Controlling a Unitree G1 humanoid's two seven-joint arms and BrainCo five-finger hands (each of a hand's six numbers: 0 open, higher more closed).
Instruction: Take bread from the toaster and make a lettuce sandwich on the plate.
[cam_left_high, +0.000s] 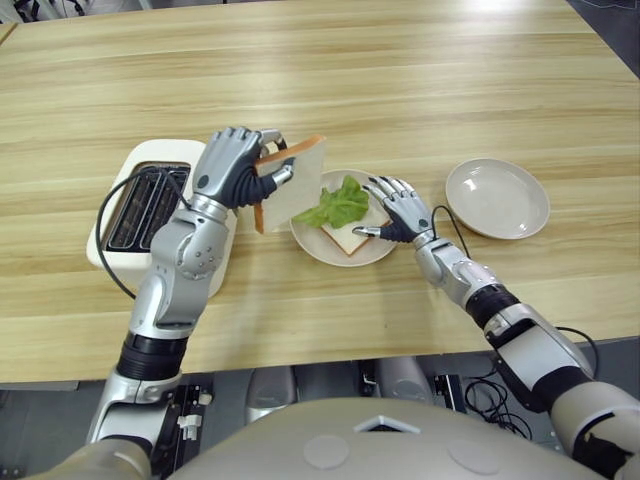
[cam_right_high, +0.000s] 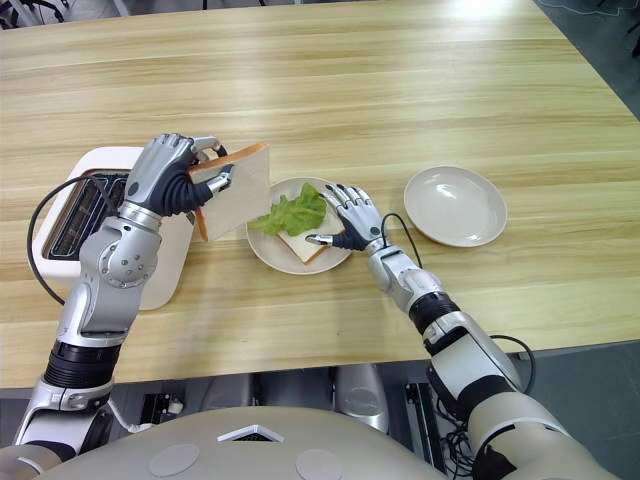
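My left hand (cam_left_high: 233, 165) is shut on a slice of bread (cam_left_high: 298, 183), held upright above the table between the white toaster (cam_left_high: 140, 200) and the plate (cam_left_high: 340, 250). The slice's lower edge hangs by the plate's left rim. On that plate lies another bread slice (cam_left_high: 350, 236) with a green lettuce leaf (cam_left_high: 335, 205) on top, spilling toward the left. My right hand (cam_left_high: 397, 210) hovers open over the plate's right side, fingers spread, fingertips above the lower slice.
A second, empty cream plate (cam_left_high: 497, 197) sits to the right. My left arm's black cable (cam_left_high: 108, 215) loops by the toaster's front left side. Bare wooden tabletop (cam_left_high: 400, 90) stretches behind everything.
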